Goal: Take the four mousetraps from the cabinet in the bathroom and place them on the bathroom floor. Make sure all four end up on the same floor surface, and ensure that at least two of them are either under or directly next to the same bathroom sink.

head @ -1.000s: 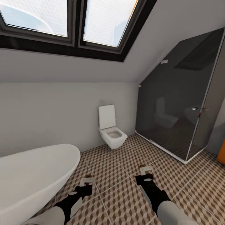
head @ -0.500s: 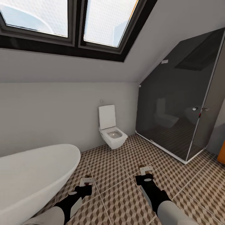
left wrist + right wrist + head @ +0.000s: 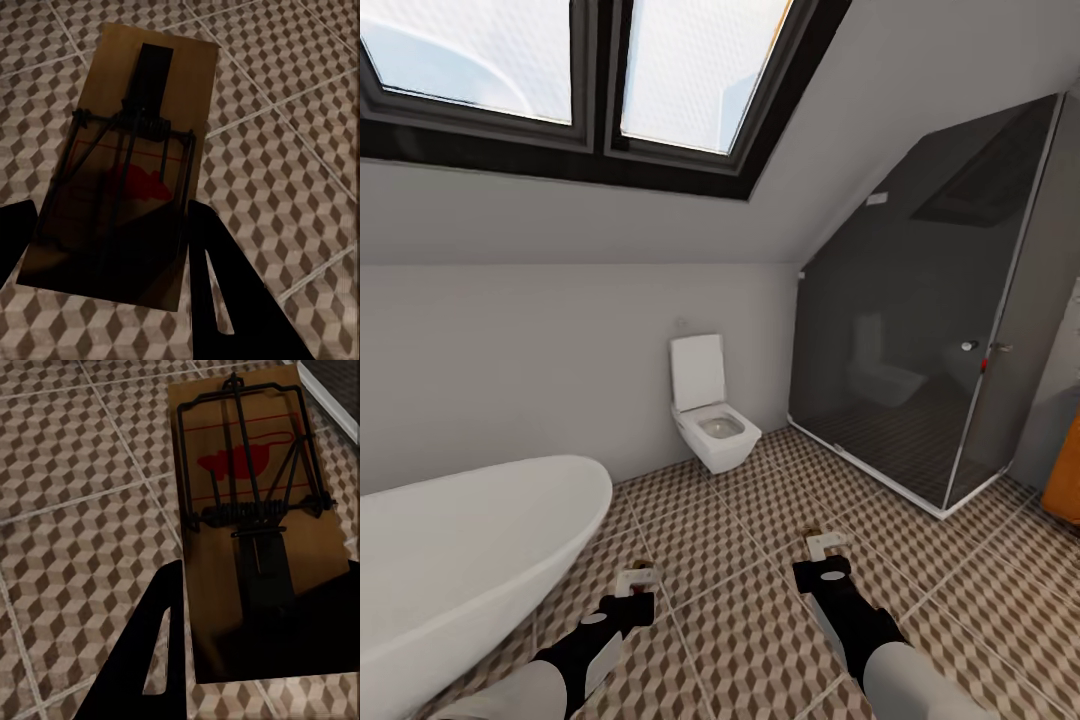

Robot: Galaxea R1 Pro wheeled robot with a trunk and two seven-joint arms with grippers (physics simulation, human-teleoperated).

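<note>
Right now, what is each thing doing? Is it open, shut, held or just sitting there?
Left gripper: shut on left mousetrap.
Right gripper: shut on right mousetrap.
Toilet: lid up.
Shower door: shut.
Bathtub: empty, as far as I can see.

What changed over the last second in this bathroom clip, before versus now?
The head camera turned slightly right: the white toilet, dark glass shower enclosure and curved white bathtub slid left, and more of the orange-brown cabinet appeared. Both grippers, left and right, stay shut on tan wooden mousetraps, arms unchanged.
</note>
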